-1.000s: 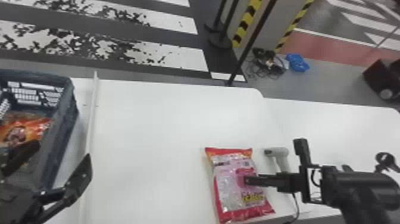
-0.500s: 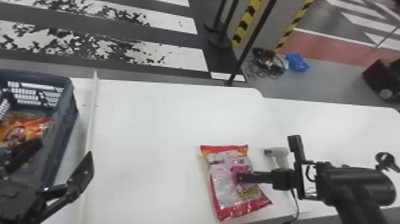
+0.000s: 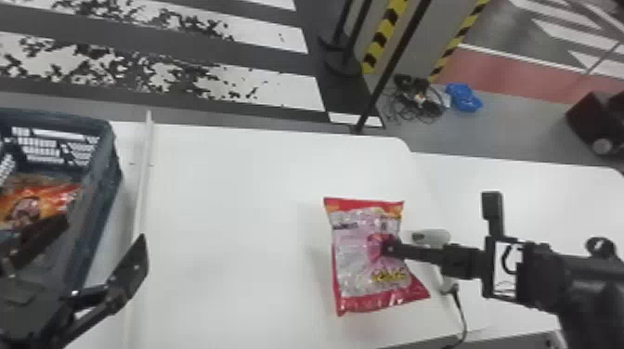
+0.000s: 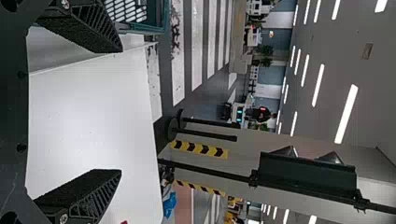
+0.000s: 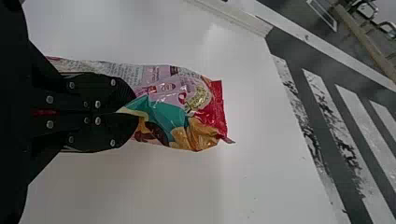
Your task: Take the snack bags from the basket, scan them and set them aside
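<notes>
With twelve o'clock at the far edge of the head view, a pink and red snack bag [image 3: 357,278] is seen over the white counter [image 3: 232,232] at five o'clock. It is gripped near its middle by the right gripper [image 3: 390,248], whose arm is extended from four o'clock; in the right wrist view the two fingers are pressed together on the wrapper. Whether the bag's underside is touching the counter cannot be told.

At four o'clock, just beside the bag, a pale handheld scanner [image 3: 438,236] is partly covered by the right arm; a dark cable [image 3: 460,315] is seen below it.

The basket [image 3: 104,162] is placed at nine o'clock, with an orange and red snack bag [image 3: 44,197] lying inside. The left gripper [image 3: 101,235] is held between eight and nine o'clock, its fingers spread wide and nothing grasped. A pale strip [image 3: 143,185] is laid along the counter between the basket and the gripped bag.
</notes>
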`<state>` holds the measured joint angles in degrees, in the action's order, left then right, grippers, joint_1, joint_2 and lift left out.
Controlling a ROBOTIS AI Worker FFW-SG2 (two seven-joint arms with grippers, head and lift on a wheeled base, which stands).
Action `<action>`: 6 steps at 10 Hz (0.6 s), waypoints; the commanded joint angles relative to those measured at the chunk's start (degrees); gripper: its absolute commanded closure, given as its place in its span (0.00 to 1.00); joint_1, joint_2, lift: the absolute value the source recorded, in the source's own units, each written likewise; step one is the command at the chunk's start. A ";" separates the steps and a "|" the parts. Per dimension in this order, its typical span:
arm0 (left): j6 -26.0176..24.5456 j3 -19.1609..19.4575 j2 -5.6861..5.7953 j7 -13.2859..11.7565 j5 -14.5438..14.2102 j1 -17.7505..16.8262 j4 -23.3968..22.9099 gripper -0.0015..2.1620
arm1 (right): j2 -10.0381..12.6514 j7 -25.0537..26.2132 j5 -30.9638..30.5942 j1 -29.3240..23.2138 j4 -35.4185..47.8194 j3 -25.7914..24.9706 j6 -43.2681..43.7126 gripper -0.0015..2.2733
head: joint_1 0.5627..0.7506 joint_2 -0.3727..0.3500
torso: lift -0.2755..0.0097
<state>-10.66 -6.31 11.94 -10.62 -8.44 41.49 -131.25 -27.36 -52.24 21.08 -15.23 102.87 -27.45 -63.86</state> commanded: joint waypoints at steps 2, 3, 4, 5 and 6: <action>-0.90 -0.28 0.02 0.08 0.18 0.26 -0.41 0.03 | 4.77 10.58 13.81 0.64 -1.09 -11.05 11.69 0.99 | 0.70 0.03 | 0.70; -1.25 -0.90 0.02 0.25 0.62 0.26 -0.41 0.03 | 8.29 14.36 15.22 3.72 -3.99 -15.18 16.61 0.99 | 0.70 0.03 | 0.70; -1.61 -0.99 0.02 0.34 1.06 0.34 -0.41 0.03 | 10.22 17.79 16.71 6.35 -7.07 -17.91 19.60 0.99 | 0.70 0.03 | 0.70; -1.61 -0.99 0.02 0.34 1.06 0.52 -0.50 0.03 | 10.22 21.48 19.70 7.14 -11.02 -19.49 25.05 0.99 | 0.70 0.03 | 0.70; -1.61 -0.99 0.02 0.34 1.15 0.61 -0.41 0.03 | 10.31 26.05 20.32 7.50 -14.01 -20.72 30.50 0.99 | 0.70 0.03 | 0.70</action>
<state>-12.28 -7.29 11.95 -10.28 -7.32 42.04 -131.70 -17.13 -26.30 40.81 -7.99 90.60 -47.49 -36.35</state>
